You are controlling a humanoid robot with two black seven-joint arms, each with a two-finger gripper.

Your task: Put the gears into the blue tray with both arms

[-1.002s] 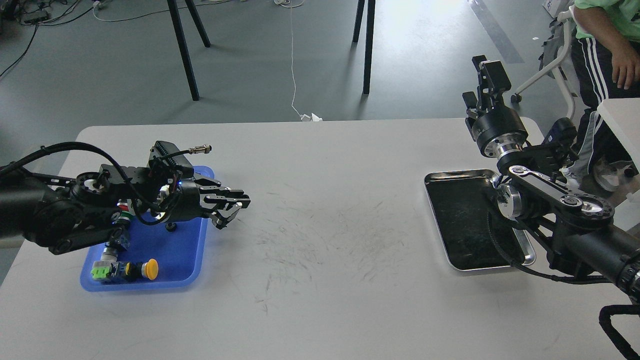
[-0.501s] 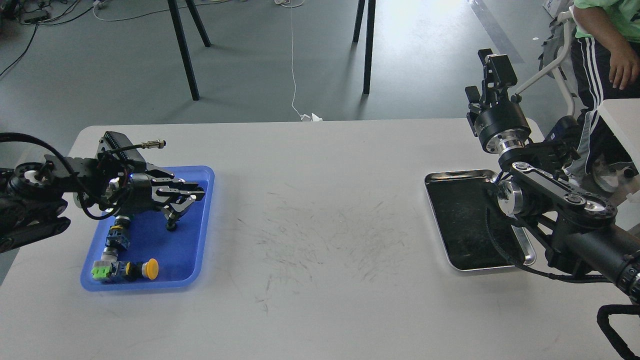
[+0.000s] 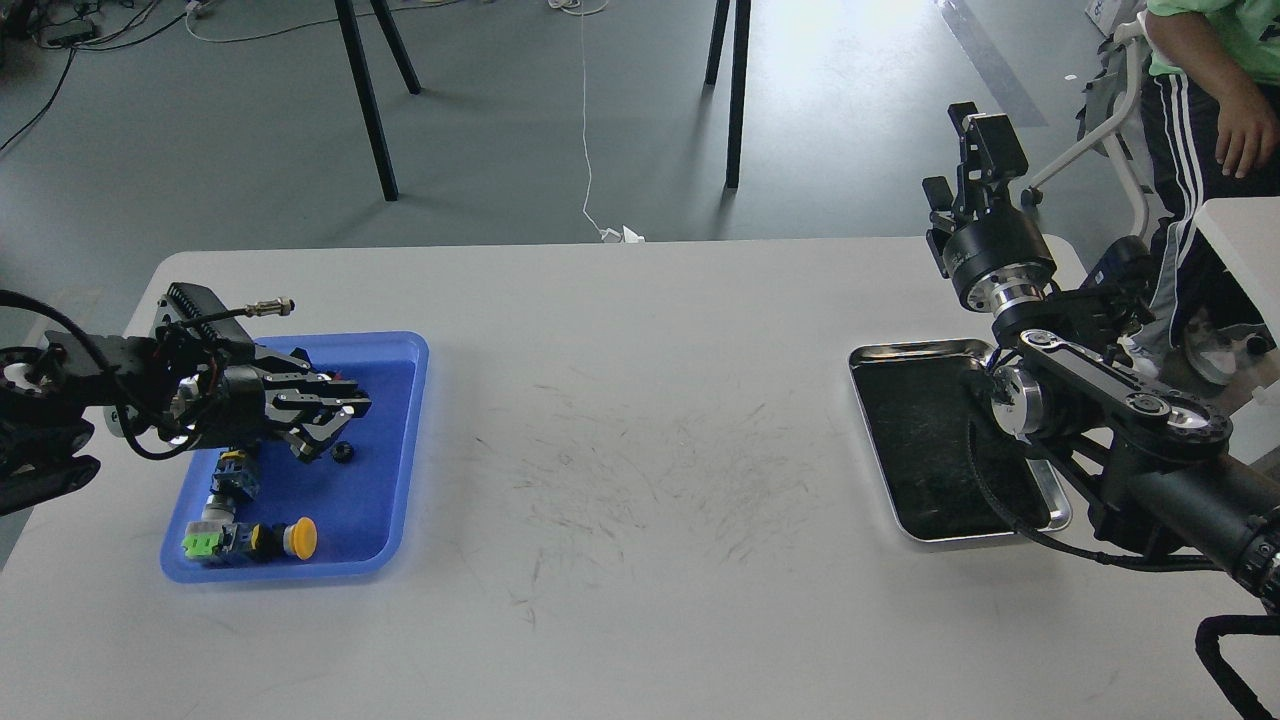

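The blue tray (image 3: 372, 500) lies at the table's left. One tiny black gear (image 3: 342, 452) rests on its floor near the middle. My left gripper (image 3: 340, 428) hovers low over the tray's middle, pointing right, its tips just left of and above the gear. It is open, with nothing between its fingers. My right gripper (image 3: 978, 140) is raised high over the table's far right edge, pointing up and away. It is wide open, its fingers clearly apart. No gear shows in it.
Coloured push-button switches (image 3: 250, 540) lie along the blue tray's left and front. A silver metal tray (image 3: 905, 350) with a dark inside sits at the right, partly under my right arm. A person (image 3: 1215, 90) stands beyond the right corner.
My left arm has drawn back to the left, bringing its gripper from past the tray's right edge to over the tray's middle. The right gripper swayed slightly. The gear stayed put.
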